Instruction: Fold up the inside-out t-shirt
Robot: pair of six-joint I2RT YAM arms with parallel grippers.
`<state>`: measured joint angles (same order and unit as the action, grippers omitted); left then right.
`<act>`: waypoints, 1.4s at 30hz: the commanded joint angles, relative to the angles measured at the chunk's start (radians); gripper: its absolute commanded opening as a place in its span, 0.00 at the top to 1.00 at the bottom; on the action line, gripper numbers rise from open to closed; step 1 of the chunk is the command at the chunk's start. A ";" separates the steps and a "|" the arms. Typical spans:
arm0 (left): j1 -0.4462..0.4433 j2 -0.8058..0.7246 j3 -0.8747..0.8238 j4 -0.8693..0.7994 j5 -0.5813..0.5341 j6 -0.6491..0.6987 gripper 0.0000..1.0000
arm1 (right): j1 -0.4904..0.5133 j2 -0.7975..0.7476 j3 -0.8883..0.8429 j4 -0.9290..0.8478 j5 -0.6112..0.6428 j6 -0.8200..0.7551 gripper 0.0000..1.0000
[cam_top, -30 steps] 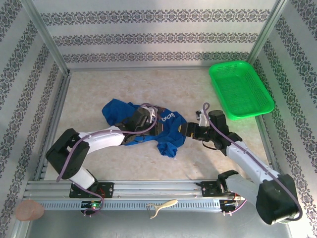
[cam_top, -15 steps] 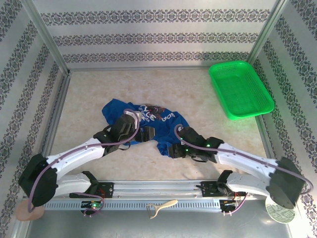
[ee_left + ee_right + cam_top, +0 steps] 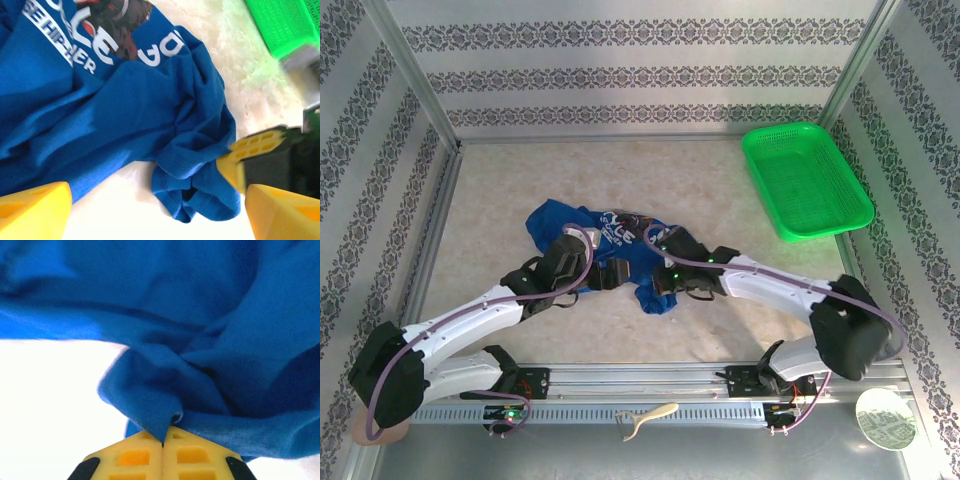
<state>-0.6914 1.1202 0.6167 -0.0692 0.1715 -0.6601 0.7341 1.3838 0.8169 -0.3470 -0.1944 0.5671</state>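
Lying crumpled near the middle of the pale surface [image 3: 720,190], the t-shirt [image 3: 552,225] formed a loose blue heap with its fabric bunched into several folds. The dark chest graphic [image 3: 117,12] and the pale lettering [image 3: 75,45] faced upward on the far part of the heap. A green mesh basket [image 3: 807,180] stood at the far right corner of the surface, well apart from the garment. The left tool [image 3: 157,192] was positioned above the near edge of the t-shirt, with its two yellow fingers spread wide to either side of the left wrist view. Nothing was held between them, and cloth and bare surface lay in the gap. The right tool [image 3: 163,435] was fully closed, its two yellow fingers pressed flat against each other. A narrow fold of blue fabric was pinched between the tips. From that pinch, the cloth fanned away from the tool in deep creases. In the left wrist view, one yellow finger [image 3: 250,150] of the right tool met the rolled hem at the right end of the garment. In the top view, both arms reached inward from the near edge and converged over the near side of the heap, the two tools close together.
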 commanded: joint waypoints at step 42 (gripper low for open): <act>0.368 -0.137 -0.009 -0.364 -0.129 0.020 0.01 | -0.651 -0.630 -0.300 -0.156 -0.145 0.068 0.41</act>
<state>-0.3614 1.0172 0.6373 -0.2680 0.0582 -0.6376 0.0521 0.8009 0.4786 -0.3229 -0.5400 0.6697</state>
